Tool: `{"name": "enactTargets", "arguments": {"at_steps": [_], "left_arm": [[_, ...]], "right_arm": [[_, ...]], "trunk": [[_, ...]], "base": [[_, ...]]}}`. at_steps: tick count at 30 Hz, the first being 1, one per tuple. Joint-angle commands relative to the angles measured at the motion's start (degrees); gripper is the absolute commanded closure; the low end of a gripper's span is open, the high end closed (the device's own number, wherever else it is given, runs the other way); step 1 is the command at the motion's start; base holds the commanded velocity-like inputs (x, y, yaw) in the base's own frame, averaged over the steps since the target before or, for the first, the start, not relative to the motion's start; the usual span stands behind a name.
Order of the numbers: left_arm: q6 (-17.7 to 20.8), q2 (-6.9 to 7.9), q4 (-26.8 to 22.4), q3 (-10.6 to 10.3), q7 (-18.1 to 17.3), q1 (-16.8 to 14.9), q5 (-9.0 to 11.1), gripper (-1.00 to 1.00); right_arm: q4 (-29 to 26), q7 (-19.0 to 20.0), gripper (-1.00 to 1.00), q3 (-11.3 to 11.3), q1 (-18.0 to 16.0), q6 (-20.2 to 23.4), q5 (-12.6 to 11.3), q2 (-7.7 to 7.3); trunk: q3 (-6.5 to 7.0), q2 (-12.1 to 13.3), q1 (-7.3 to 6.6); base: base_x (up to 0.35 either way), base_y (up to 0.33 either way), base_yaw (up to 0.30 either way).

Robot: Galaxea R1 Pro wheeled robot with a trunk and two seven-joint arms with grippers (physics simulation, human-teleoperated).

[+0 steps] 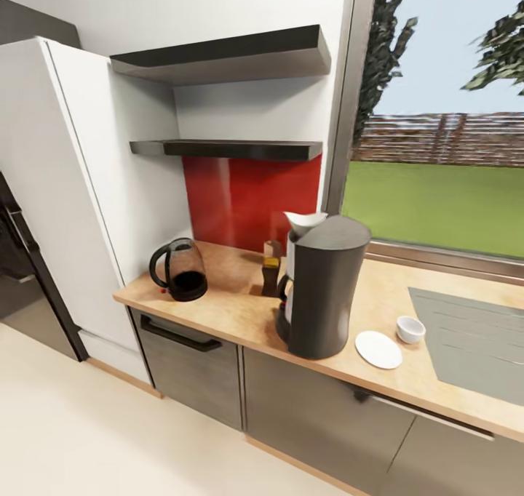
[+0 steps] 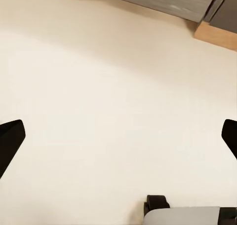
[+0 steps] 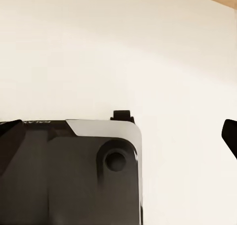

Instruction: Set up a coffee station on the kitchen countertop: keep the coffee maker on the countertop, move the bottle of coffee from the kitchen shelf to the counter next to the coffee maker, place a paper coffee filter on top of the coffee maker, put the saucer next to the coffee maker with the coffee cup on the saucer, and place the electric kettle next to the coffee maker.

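Note:
The dark grey coffee maker stands on the wooden countertop, with a white paper filter on its top. A small brown coffee bottle stands just behind it to the left. Farther left sits the glass electric kettle with its black handle. To the machine's right lies the white saucer, and the white cup sits on the counter beside it, not on it. My left gripper and right gripper are both open, hanging low over the cream floor with nothing between their fingers.
Two dark shelves hang above the red backsplash. A white fridge flanks the counter's left end, and a grey sink drainboard lies at the right. My robot base sits under the right gripper. Drawer fronts face me.

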Motion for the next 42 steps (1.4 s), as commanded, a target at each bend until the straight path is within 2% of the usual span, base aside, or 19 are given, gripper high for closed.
{"name": "enactTargets", "arguments": {"at_steps": [1,42], "left_arm": [[-0.23,-0.03,0.05,0.50,-0.35,-0.08,-0.47,-1.00],[-0.25,-0.20,0.14,0.51,-0.35,-0.08,-0.38,-1.00]], "right_arm": [[0.09,0.18,-1.00,0.45,-0.05,-0.24,-0.58,-0.02],[0.00,0.14,-1.00,0.36,0.73,-0.24,-0.72,-0.11]], "trunk": [[-0.13,-0.13,0.05],[-0.13,-0.13,0.05]], "base": [[0.119,0.338,0.000],[0.100,0.338,-0.014]]}}
